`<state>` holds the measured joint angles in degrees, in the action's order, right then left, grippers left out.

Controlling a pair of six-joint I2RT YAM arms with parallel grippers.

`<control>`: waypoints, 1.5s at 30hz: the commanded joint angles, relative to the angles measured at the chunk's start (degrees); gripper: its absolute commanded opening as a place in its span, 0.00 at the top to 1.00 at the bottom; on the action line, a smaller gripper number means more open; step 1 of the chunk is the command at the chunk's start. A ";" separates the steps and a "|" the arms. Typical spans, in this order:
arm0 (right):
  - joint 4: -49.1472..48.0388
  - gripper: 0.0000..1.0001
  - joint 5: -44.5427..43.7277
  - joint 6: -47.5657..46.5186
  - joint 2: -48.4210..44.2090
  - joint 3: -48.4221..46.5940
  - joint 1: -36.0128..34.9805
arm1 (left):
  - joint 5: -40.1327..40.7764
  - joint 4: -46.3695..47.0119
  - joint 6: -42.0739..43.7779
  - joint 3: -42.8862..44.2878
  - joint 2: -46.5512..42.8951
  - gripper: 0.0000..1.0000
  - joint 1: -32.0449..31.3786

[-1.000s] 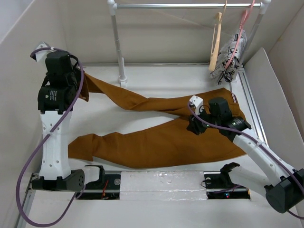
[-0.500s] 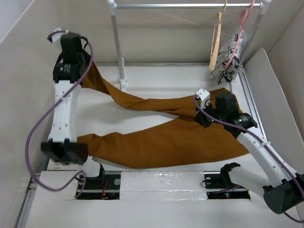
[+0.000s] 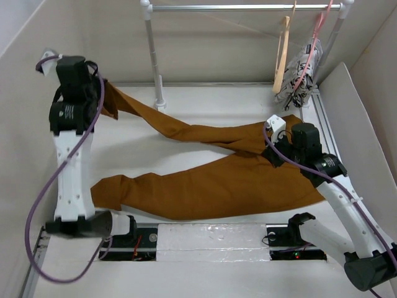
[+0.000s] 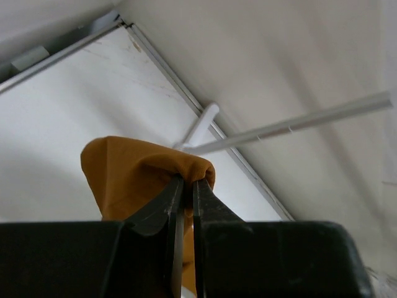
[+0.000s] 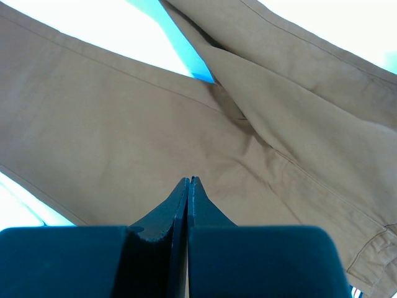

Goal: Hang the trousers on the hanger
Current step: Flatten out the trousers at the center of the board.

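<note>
Well, at the upper left of the overhead view the left gripper (image 4: 187, 185) is pinched tight on one leg end of the trousers (image 3: 211, 183). The rest sprawls mid-frame. At right, the right gripper (image 5: 188, 181) hangs over the fabric, fingers pressed together with nothing between. The hanger (image 3: 283, 53) dangles upper right.

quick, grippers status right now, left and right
Left gripper: closed on a fold of the trousers.
Right gripper: closed, holding nothing.

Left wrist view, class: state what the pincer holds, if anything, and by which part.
The left pincer is shut on the trousers, pinching a bunched fold at the end of one leg.
</note>
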<state>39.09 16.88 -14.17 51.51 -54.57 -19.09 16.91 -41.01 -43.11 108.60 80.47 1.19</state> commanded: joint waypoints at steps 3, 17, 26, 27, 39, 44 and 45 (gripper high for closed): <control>0.72 1.00 1.13 -0.24 0.25 -1.07 0.20 | 0.40 -2.82 -4.26 -4.18 -15.76 1.00 -0.14; -6.48 1.00 2.72 -1.38 12.99 -5.90 0.20 | 11.47 4.46 -5.85 -6.15 8.49 1.00 0.99; -7.27 1.00 -1.68 -0.51 15.29 -5.73 0.20 | -3.46 3.81 -3.04 20.35 37.04 0.72 14.10; -7.62 1.00 -1.85 -0.16 15.12 -4.86 0.20 | -7.98 5.49 -1.38 19.47 37.30 0.54 14.71; -11.83 0.95 -1.77 1.43 15.02 2.36 0.20 | -3.04 19.64 8.65 -16.09 13.69 0.35 -10.92; -15.36 0.69 0.08 -1.03 22.66 -1.50 -3.57 | -6.88 21.34 8.49 -35.29 6.99 0.26 -17.89; -15.10 0.61 -0.18 -2.34 26.33 -2.81 -4.37 | -7.84 20.89 8.05 -36.60 6.90 0.25 -19.46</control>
<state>28.77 15.44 -13.93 72.93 -53.47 -20.82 8.49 -21.65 -36.16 75.96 88.09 -20.53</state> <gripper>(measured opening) 0.339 0.740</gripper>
